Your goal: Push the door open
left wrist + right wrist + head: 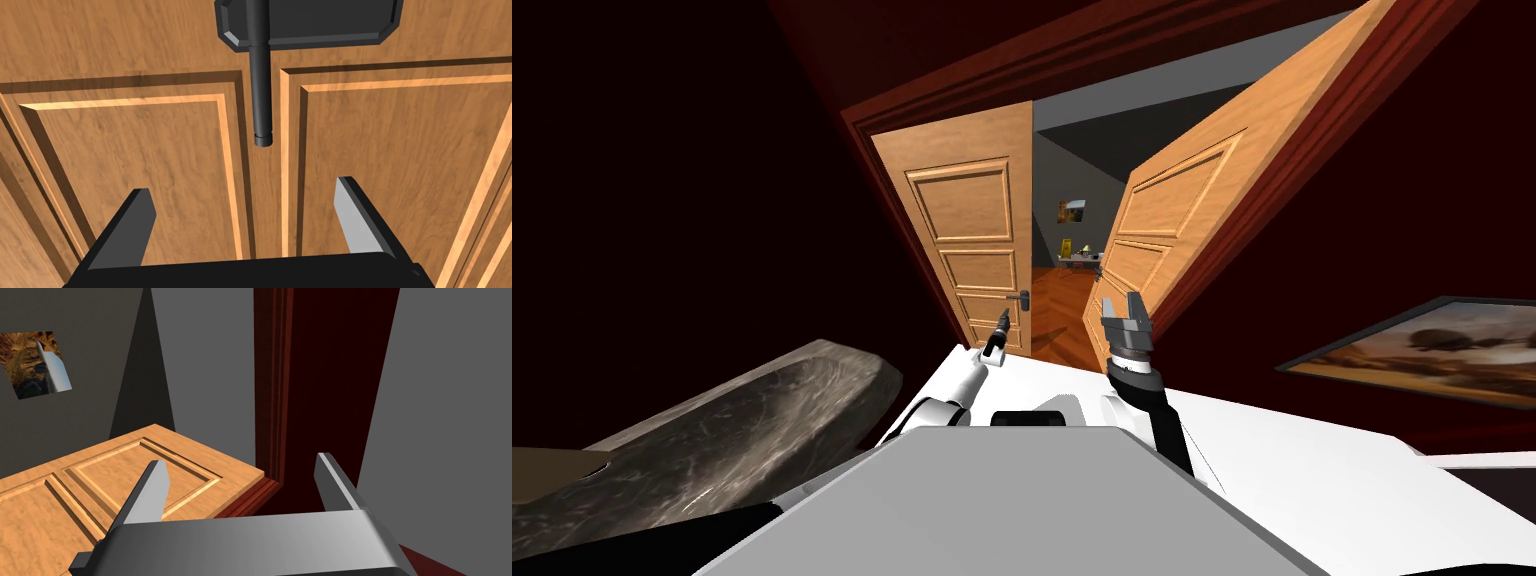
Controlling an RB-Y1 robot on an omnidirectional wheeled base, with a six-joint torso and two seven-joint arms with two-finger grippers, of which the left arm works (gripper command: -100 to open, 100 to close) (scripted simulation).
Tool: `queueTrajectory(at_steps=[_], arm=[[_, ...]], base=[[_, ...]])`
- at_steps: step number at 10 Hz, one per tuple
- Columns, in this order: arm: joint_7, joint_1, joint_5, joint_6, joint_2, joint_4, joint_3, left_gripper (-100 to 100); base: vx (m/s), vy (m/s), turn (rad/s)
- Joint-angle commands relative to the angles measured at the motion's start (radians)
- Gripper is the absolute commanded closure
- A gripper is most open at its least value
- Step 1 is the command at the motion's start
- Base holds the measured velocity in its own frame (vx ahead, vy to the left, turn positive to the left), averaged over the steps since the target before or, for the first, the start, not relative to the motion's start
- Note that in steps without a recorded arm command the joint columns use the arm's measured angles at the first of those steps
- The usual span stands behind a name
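Note:
A double wooden door fills a dark red frame (862, 130) ahead. Its left leaf (962, 230) stands closer to the frame, and the right leaf (1172, 220) is swung wide, leaving a gap between them. My left gripper (1002, 322) is open, just short of the left leaf's dark lever handle (1022, 297). In the left wrist view the handle (261, 90) hangs from its dark plate (320, 22), beyond my open left gripper (244, 187), apart from both fingers. My right gripper (1122, 305) is open and empty by the right leaf's lower edge. In the right wrist view my right gripper (241, 460) faces that leaf (75, 498) and the frame (300, 388).
A grey marbled slab (712, 430) lies close on my left. A framed landscape painting (1432, 350) hangs on the dark red wall to the right. Through the gap, a wood floor (1060, 305) leads to a small table (1082, 258) with objects by a grey wall.

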Motion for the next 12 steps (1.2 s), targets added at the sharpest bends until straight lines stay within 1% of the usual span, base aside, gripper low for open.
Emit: queueTrajectory(at_steps=[1,4,5,6,8,10,12], arm=[[-0.002,-0.018,0.001,-0.002,-0.007,0.029,0.001,-100],[-0.005,-0.048,0.002,-0.003,-0.019,0.078,0.002,-100],[-0.004,-0.042,0.002,-0.006,-0.017,0.071,0.002,-100],[-0.005,-0.045,0.003,-0.007,0.013,0.076,0.005,-100],[-0.006,-0.046,0.004,-0.007,0.033,0.077,0.008,-100],[-0.006,-0.047,0.005,-0.007,0.044,0.079,0.011,-100],[-0.007,-0.049,0.007,-0.007,0.043,0.08,0.015,-100]], base=[[0.07,0.017,-0.004],[0.062,0.016,-0.005],[0.029,0.008,-0.003],[0.099,-0.022,-0.029],[0.195,-0.034,-0.017],[0.189,-0.046,-0.022],[0.202,-0.034,-0.018]])
